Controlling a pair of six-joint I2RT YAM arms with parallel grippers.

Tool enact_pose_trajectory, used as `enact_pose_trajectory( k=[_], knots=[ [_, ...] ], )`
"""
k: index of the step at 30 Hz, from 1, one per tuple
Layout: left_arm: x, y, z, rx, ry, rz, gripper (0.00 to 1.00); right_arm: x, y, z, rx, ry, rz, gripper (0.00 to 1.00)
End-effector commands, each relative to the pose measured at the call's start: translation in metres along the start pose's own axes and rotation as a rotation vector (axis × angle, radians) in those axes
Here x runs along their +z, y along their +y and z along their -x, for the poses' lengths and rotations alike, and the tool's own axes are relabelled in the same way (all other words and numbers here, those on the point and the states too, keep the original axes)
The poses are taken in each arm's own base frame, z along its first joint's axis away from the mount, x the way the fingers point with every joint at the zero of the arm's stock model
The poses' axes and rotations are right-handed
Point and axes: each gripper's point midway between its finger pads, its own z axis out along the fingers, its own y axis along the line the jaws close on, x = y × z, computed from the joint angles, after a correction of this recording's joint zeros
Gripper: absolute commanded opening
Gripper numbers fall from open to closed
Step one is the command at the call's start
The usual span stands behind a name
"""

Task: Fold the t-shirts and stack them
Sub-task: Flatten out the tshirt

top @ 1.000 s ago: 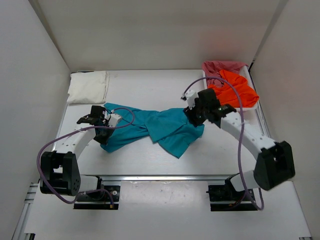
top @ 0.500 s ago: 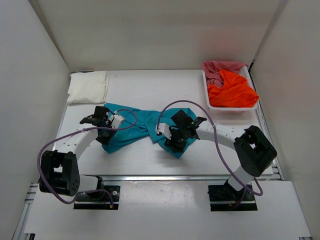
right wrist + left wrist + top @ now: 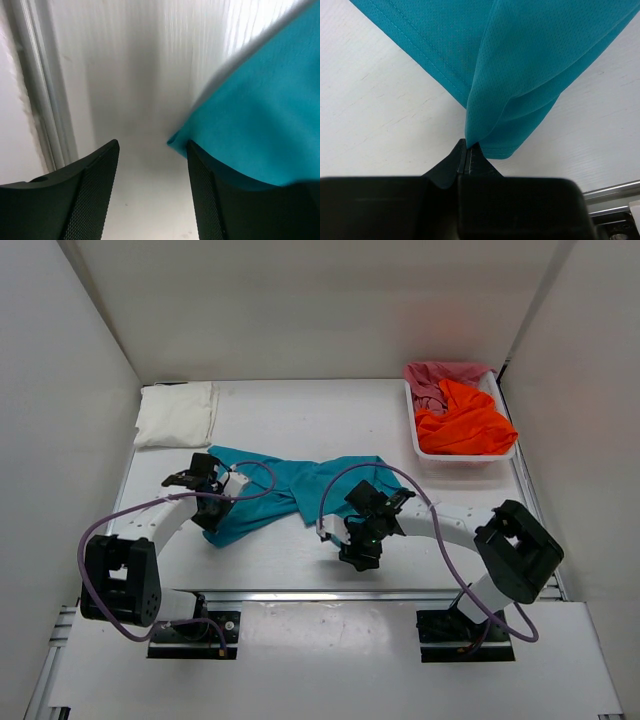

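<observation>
Your left gripper [image 3: 468, 152] is pinching the left edge of the teal-blue shirt [image 3: 300, 495], which lies bunched in the middle of the table [image 3: 300, 420]. Your right gripper [image 3: 152, 155] is spread wide at the shirt's near corner. The white shirt [image 3: 177, 413] sits folded far left.

The right gripper [image 3: 361, 548] has swung from beside the basket [image 3: 468, 456] at upper right down to lower centre (jaws now wider apart), over the teal t-shirt [image 3: 290, 490], at its lower corner; the shirt's right bulge has flattened.
</observation>
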Motion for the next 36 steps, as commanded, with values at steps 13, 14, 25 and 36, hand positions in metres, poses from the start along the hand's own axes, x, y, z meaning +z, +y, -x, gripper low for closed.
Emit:
enact_pose_trajectory(
  k=[13,14,25,36],
  knots=[
    [-0.004,0.004,0.013,0.021,-0.05,0.026,0.0,0.023,-0.035,-0.032,0.051,0.097,-0.19,0.14],
    [-0.002,0.003,0.013,0.023,-0.05,0.025,0.0,0.022,-0.038,-0.033,0.051,0.098,-0.198,0.0],
    [-0.054,0.086,0.088,-0.022,-0.189,0.33,0.0,-0.123,-0.257,0.053,0.241,-0.194,-0.722,0.0],
    [-0.298,0.204,0.233,-0.13,-0.841,0.898,0.0,-0.441,-0.36,0.144,0.367,-0.638,-1.4,0.0]
  ],
)
